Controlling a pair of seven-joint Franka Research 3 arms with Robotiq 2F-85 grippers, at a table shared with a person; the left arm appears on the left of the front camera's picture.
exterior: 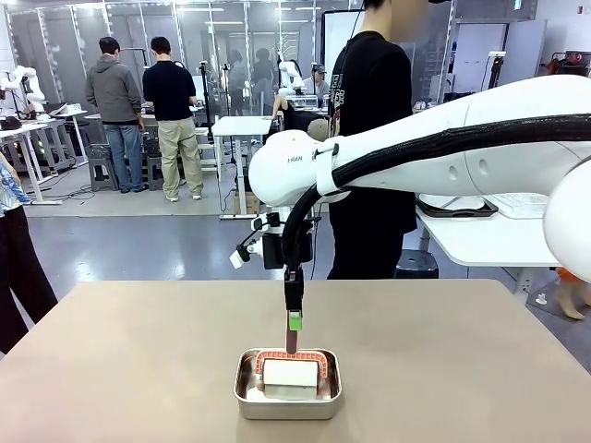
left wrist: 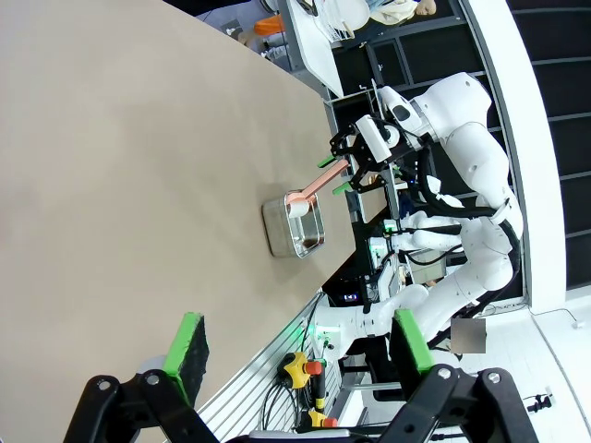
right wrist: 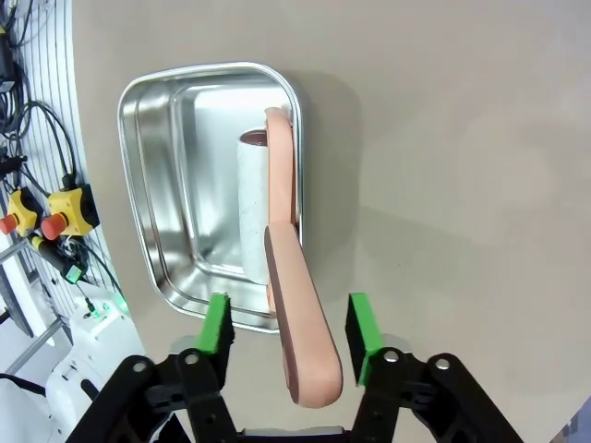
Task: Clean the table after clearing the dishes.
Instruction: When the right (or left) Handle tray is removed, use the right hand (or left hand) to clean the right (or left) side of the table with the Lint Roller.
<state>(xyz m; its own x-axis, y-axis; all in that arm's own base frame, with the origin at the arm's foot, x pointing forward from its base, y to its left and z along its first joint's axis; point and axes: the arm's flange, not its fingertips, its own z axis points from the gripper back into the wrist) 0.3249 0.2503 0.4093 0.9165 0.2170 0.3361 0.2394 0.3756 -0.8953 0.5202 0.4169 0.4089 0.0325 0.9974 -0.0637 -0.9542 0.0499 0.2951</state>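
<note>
1. Left gripper (left wrist: pixel 300 355): found at the robot's edge of the worktop (exterior: pixel 138 351), jaws fully apart, nothing held. No hazard is recorded.

2. Steel pan (exterior: pixel 247 392): it stands loose on the worktop near the robot's edge. A lint roller (exterior: pixel 289 373) lies in it, white roll on the pan floor, pink handle (right wrist: pixel 300 305) slanting up and out.

3. Right gripper (right wrist: pixel 288 325): it is lowered over the handle with jaws apart on either side of it. A gap is seen on each side, so no grip is shown. The handle lies closer to 1 pad (right wrist: pixel 358 325) than the other.
   - Off-centre closure is judged likely to push the handle sideways and roll the roller against the pan wall.
   - A slanted, smooth handle could swivel or slip once lifted.
   - If the adhesive roll clings, the light pan could be dragged or lifted with it.

4. Person (exterior: pixel 369 138): standing just beyond the far edge. Contact is possible if strokes are carried that far.

5. Dishes (exterior: pixel 450 207): 1 dark tray with a white plate is seen on the white side table (exterior: pixel 489 245), off the worktop. A 2nd cannot be made out.
</note>
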